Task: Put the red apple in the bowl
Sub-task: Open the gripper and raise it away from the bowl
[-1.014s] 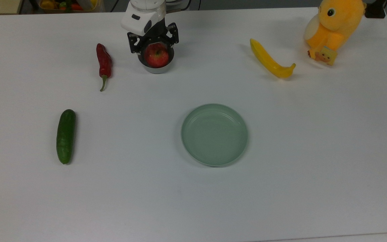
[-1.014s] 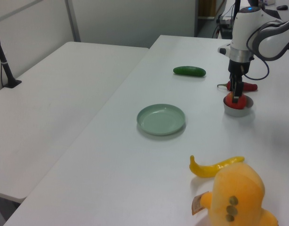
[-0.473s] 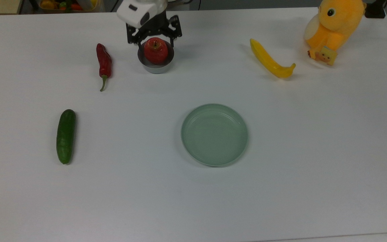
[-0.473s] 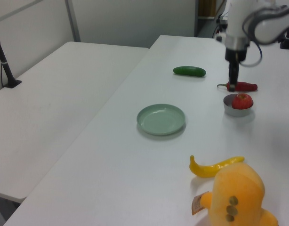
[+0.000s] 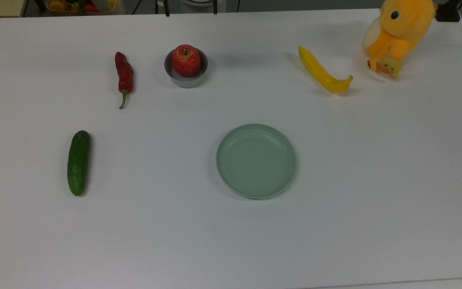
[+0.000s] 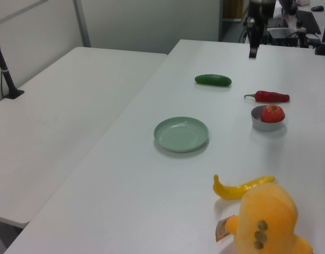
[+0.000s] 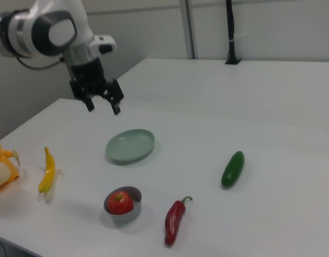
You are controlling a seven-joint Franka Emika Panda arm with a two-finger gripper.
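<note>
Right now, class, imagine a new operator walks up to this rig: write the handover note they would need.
Tool: open, holding nothing, raised well above the table.
Red apple: sitting in the grey bowl, stem up.
Bowl stands on the table, between the red chili pepper and the yellow banana in the top view.
Done: the apple is in the bowl and released.
Left: nothing on the placement; judging by this, only parking the arm.
</note>
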